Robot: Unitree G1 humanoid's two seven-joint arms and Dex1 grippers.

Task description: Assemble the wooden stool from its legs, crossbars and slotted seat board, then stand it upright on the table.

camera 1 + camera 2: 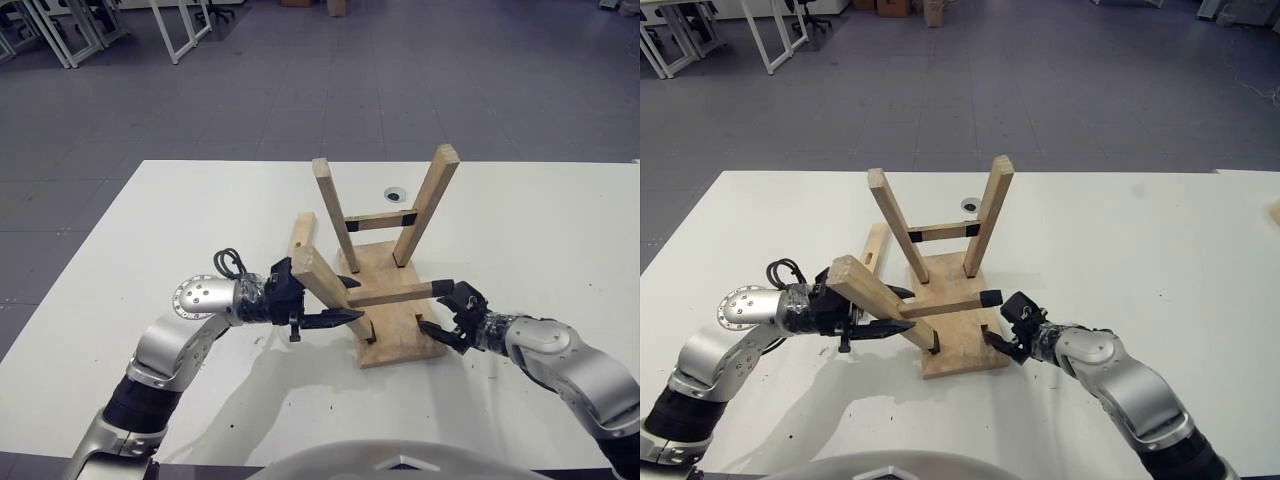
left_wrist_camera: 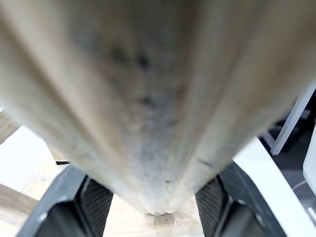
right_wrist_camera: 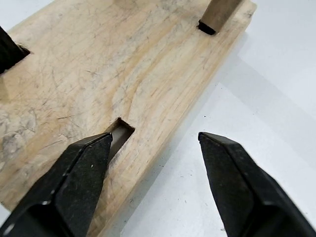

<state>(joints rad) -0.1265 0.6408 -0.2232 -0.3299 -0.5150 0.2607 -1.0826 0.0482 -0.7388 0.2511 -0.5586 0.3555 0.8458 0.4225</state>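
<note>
Roughly halfway, by the look of it: the seat board point(image 1: 400, 332) lies flat on the table point(image 1: 550, 230), w/ 2 legs point(image 1: 425, 205) standing in its far slots and a crossbar point(image 1: 380, 220) joining them. The left gripper point(image 1: 335, 318), at the board's near-left corner, is clamped around the 3rd leg point(image 1: 322, 278), which leans out to the left w/ its lower end by the near-left slot, not yet upright. A 2nd crossbar point(image 1: 400, 293) runs from it across the board twd the right gripper point(image 1: 440, 313). That gripper hovers at the board's near-right edge, fingers wide apart, holding nothing, straddling the edge by an empty slot point(image 3: 118, 134). The 4th leg point(image 1: 301, 235) lies loose just left of the board. Prob. left to do: seat leg 3, fit leg 4 + the crossbar end, flip the stool upright. A round cable port point(image 1: 397, 192) sits beyond the board, well apart from it; nothing blocks the open slot.
</note>
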